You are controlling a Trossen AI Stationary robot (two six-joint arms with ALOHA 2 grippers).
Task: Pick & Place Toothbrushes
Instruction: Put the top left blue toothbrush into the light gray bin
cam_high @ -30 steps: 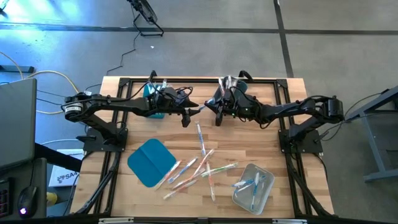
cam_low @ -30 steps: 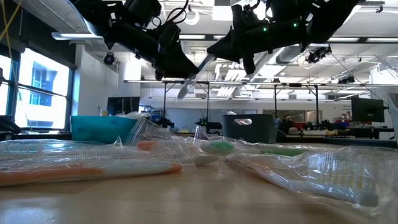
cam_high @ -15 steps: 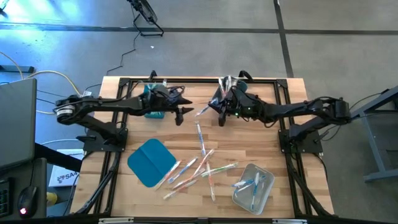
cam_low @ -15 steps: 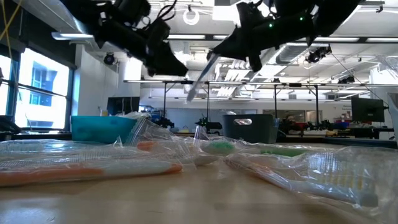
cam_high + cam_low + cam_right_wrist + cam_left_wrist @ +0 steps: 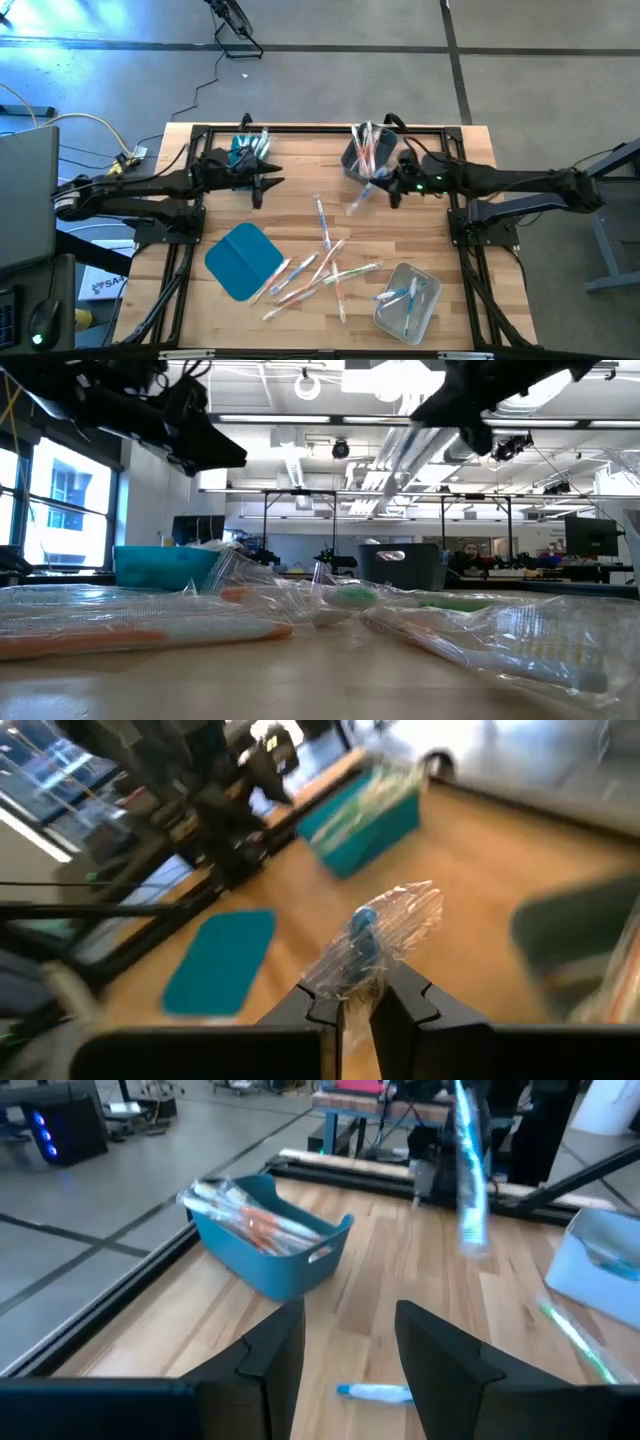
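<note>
From my station: nearest the front edge of the tabletop [image 5: 300,330] I see the clear bin [image 5: 407,300] at the right with a few blue toothbrushes in it, and the flat teal lid [image 5: 241,260] at the left. Between them lies the loose scatter of wrapped toothbrushes [image 5: 320,265], fanned over the middle of the wood.

Farther back, the right pincer [image 5: 385,190] is clamped on one wrapped blue toothbrush [image 5: 368,948], held in the air above the wood, just in front of the grey bin [image 5: 366,155]; its free end slants toward the tabletop centre. That bin already holds several brushes standing in it.

The left pincer [image 5: 258,186] hangs with its fingers [image 5: 265,1365] apart and nothing between them, just in front of the teal bin [image 5: 270,1245] at the back left, which holds a bundle of green-and-white brushes.
</note>
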